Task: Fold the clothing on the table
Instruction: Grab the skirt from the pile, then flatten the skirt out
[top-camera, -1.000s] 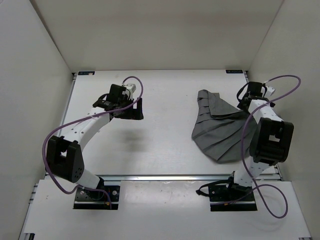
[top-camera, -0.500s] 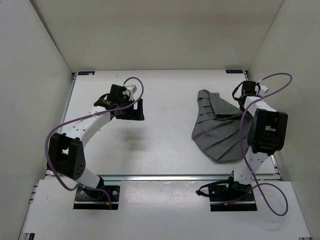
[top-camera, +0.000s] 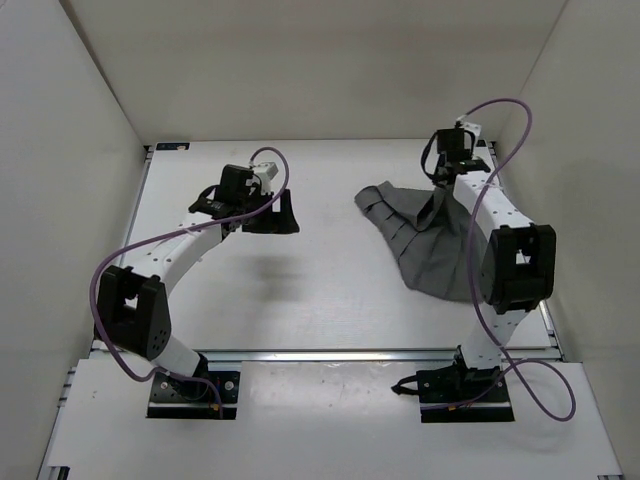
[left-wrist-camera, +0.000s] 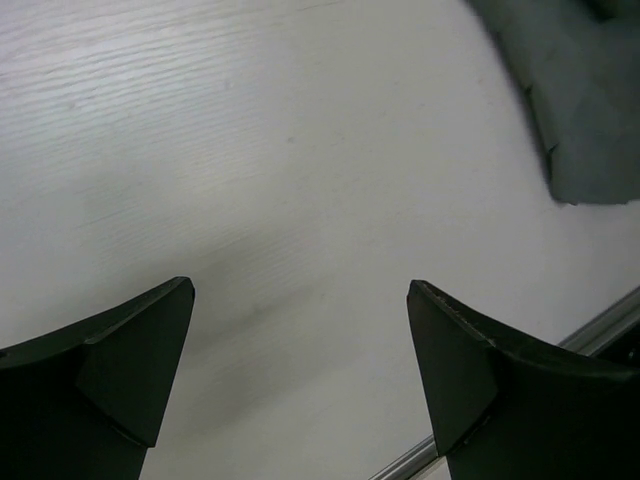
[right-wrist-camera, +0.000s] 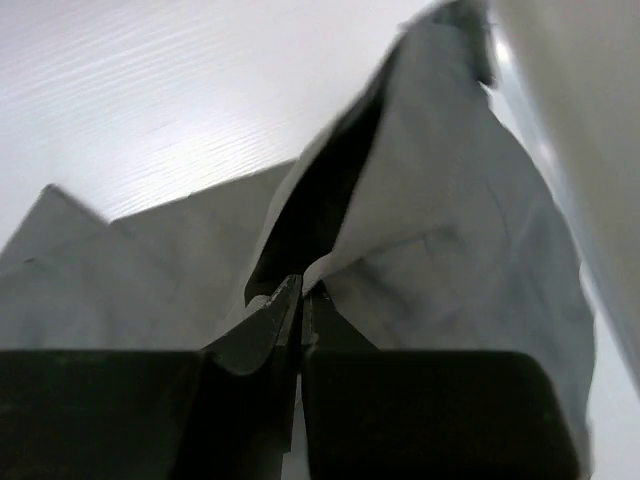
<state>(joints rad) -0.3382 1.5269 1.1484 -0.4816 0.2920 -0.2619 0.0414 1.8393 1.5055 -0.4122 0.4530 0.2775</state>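
Right tool (right-wrist-camera: 302, 292) has dragged the clothing (top-camera: 420, 248) leftward, clenched on it; left tool (left-wrist-camera: 300, 292) gapes wide

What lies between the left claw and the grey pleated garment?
Nothing. In the top view, only bare white table separates the open left claw from the clothing. The left wrist view shows the same.

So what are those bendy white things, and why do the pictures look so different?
They are two robot arms with pincer hands called grippers. One picture looks down from above on both arms and the white table. The other two come from little cameras on the wrists, so you see black fingers close up. A grey pleated skirt lies on the table. The right gripper is shut, pinching a fold of the skirt. The left gripper is open and holds nothing.
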